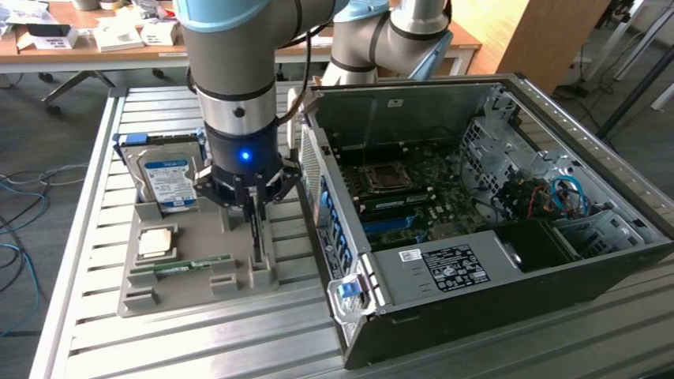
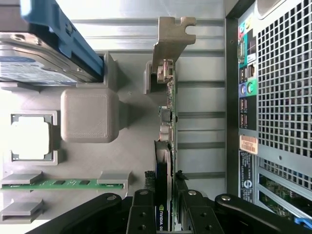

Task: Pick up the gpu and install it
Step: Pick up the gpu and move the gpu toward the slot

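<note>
The gpu (image 1: 256, 237) stands on edge in a slot of the grey tray (image 1: 142, 300), between the tray's other parts and the open computer case (image 1: 453, 260). In the wrist view the gpu (image 2: 168, 122) shows as a thin green card with its silver end bracket (image 2: 171, 39) at the far end. My gripper (image 1: 252, 201) hangs straight down over it. The gripper (image 2: 165, 204) has a black finger on each face of the card, and the jaws are shut on it. The card's lower edge still sits in the tray slot.
On the tray are a silver hard drive (image 1: 169, 178) in a blue frame, a square processor (image 1: 158, 241) and a thin green memory stick (image 1: 195, 264). The case lies open with its motherboard (image 1: 406, 197) exposed, close to the tray on the exterior view's right.
</note>
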Robot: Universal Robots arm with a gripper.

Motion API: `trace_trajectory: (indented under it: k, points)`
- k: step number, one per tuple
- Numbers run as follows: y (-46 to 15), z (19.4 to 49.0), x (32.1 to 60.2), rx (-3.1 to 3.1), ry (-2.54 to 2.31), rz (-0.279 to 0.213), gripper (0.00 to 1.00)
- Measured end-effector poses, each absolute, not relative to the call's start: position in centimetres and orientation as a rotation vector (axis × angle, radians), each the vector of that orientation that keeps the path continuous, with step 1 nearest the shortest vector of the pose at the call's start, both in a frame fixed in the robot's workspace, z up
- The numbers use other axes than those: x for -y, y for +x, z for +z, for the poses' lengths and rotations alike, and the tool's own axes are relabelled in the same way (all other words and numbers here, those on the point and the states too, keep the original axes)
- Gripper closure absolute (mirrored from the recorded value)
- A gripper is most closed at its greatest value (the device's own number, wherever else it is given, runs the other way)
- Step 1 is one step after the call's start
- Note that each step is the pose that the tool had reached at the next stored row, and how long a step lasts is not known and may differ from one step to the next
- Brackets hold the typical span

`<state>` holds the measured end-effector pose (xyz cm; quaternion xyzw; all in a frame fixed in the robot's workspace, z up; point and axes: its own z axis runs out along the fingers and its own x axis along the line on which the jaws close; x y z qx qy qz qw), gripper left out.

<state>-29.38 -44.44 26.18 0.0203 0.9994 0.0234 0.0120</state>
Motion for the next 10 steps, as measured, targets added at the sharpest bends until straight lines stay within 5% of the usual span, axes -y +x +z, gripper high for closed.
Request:
trace_trajectory:
  k: [10]
  points:
    - [-29.4,28.8,44.4,-3.116,0.063,0.073,0.73]
